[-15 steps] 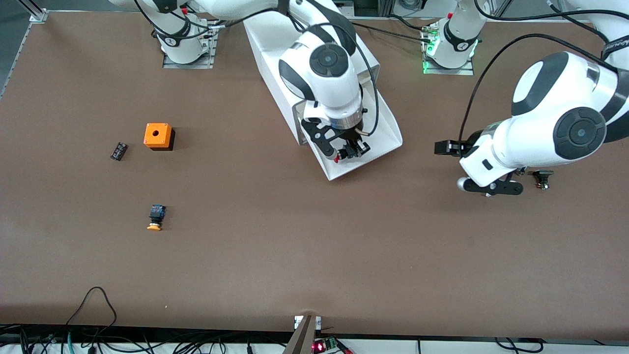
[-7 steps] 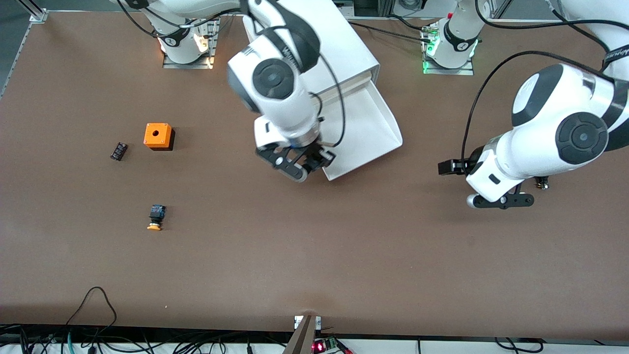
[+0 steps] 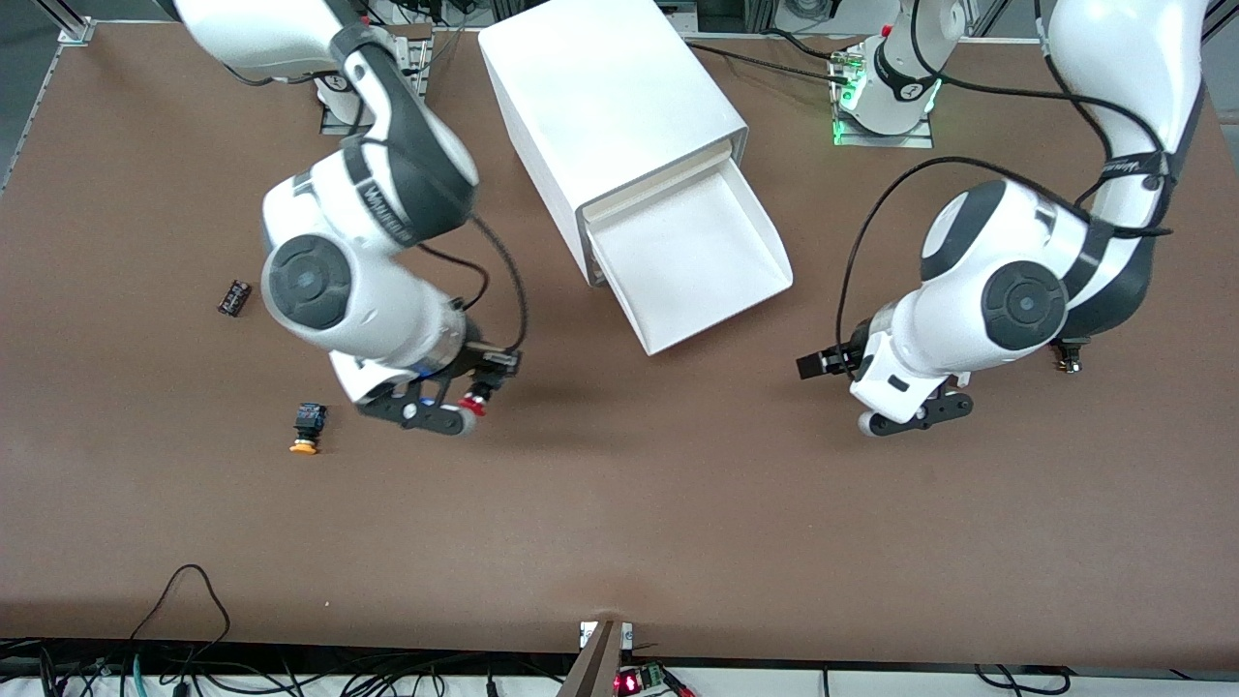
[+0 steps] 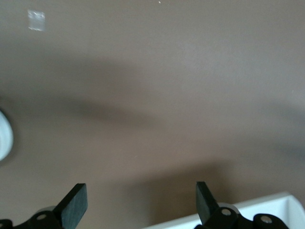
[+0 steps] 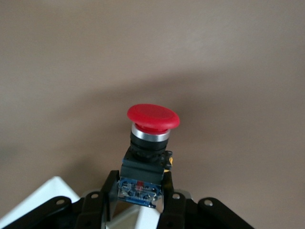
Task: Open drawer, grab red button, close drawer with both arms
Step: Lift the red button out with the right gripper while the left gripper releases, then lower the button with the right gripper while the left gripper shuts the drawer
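Note:
The drawer stands pulled out of the white cabinet, and its tray shows nothing inside. My right gripper is shut on the button and holds it over bare table, between the drawer and the yellow-capped button. In the right wrist view the gripper clamps the blue-and-black body, with the red cap pointing away from it. My left gripper is open and empty over bare table toward the left arm's end, nearer to the front camera than the drawer. Its fingers stand wide apart.
A yellow-capped button lies on the table beside the right gripper. A small black part lies toward the right arm's end. Another small black part lies by the left arm. The right arm hides the orange cube. Cables run along the front edge.
My right gripper lifted the button out of the drawer and carried it toward the right arm's end, over the table. My left arm moved toward the drawer.

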You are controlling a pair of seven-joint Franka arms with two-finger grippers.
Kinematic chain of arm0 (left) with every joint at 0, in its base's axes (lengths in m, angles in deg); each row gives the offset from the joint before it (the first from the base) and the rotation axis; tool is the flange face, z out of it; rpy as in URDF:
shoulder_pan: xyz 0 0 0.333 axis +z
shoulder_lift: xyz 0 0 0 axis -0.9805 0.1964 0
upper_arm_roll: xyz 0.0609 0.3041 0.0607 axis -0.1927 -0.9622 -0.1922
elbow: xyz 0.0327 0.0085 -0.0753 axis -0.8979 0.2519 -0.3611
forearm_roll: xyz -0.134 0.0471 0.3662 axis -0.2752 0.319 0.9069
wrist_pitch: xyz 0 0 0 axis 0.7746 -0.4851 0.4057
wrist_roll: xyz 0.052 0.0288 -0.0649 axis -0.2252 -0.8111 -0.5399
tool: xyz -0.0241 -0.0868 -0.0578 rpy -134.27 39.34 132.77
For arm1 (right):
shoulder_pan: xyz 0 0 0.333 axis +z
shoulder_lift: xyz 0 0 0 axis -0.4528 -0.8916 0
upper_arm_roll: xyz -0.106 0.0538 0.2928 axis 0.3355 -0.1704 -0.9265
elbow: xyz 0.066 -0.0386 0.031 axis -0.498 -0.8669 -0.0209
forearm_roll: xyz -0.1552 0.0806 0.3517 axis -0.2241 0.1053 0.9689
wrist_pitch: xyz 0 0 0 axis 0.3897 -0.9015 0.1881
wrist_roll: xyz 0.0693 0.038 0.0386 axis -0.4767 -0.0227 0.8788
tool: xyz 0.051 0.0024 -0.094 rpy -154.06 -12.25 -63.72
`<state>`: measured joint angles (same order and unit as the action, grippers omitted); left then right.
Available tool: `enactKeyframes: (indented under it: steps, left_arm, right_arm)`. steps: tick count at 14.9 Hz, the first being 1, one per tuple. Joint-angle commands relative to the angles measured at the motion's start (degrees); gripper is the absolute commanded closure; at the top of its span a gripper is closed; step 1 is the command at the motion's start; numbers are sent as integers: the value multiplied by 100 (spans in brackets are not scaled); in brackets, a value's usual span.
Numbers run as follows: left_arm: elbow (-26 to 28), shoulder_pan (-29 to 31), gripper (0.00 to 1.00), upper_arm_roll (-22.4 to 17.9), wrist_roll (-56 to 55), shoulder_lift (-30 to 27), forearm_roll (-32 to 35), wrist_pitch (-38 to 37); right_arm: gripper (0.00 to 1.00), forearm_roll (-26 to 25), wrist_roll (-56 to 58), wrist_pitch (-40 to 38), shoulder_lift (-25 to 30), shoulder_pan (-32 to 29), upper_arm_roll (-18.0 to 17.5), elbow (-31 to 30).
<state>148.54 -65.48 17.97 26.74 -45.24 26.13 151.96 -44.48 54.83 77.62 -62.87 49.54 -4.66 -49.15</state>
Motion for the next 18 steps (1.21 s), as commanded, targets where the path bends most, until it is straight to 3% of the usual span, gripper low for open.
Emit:
enactKeyframes:
  steps: [1,5,10,12,18]
  left_arm:
    - [407,-141,0,-19,-686,68,338,691]
    - [716,-527,0,-19,-1855,77,707,1028]
    - [804,-792,0,-10,-2734,244,1339,1071]
    - [839,-1002,0,-10,-3261,314,1455,1089]
    - [1321,-968,0,235,-3290,244,1446,1089]
  right_arm:
    - [100,47,1192,20,87,-458,-55,-475]
    - [100,20,2495,546,43,-1021,-46,-1133]
    - [100,-243,3164,1785,-54,-1321,-46,-2136]
    - [100,-252,3252,2111,-220,-1479,-46,-2304]
    - [100,-261,3349,2358,-511,-1752,-46,-2383]
